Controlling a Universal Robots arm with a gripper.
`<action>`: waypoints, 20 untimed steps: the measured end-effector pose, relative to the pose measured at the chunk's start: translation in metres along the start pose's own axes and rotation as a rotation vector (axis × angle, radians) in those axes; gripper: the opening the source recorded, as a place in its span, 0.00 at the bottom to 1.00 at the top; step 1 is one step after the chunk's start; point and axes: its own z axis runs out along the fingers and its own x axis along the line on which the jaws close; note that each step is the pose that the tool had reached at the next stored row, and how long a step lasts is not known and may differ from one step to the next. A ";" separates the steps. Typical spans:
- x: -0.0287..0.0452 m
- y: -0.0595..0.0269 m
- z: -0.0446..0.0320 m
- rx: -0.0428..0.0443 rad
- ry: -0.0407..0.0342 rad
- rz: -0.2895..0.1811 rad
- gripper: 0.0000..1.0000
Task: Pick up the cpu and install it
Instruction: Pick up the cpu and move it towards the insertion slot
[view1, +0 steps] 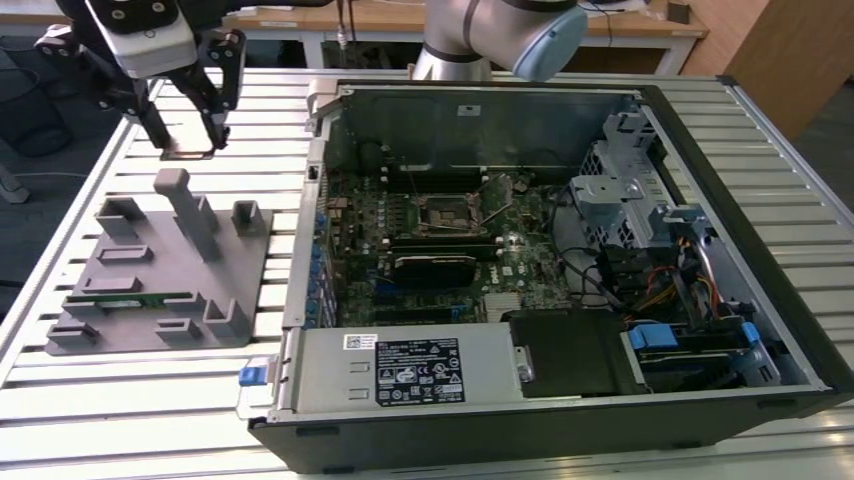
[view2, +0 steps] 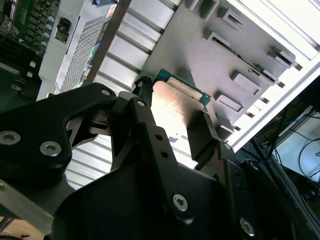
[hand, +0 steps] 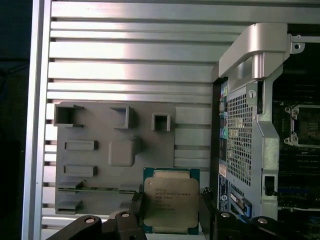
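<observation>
The cpu (hand: 171, 200) is a flat square chip with a silver-grey metal top and a green rim. My gripper (hand: 171, 214) is shut on it, one black finger (hand: 137, 210) on each side. In the second wrist view the cpu (view2: 176, 100) hangs between the same fingers (view2: 202, 134), above the slatted table. In the exterior view the gripper (view1: 186, 140) holds the cpu (view1: 187, 152) over the table at the back of the exterior view's left, beyond the grey tray (view1: 147, 280). The motherboard's square socket (view1: 441, 212) lies open inside the computer case (view1: 667, 110).
The grey plastic tray (hand: 100, 145) with upright blocks holds a long green memory stick (view1: 127, 298). The open case takes up the middle and the exterior view's right, with a metal frame corner (hand: 255, 45) sticking up. The arm's base (view1: 467, 40) stands behind the case.
</observation>
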 end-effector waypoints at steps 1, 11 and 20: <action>-0.0016 0.0000 0.0000 0.0000 0.0000 0.000 0.53; -0.0197 -0.0003 -0.0003 0.0000 0.0000 0.000 0.53; -0.0367 -0.0005 -0.0005 0.0000 0.0000 0.000 0.53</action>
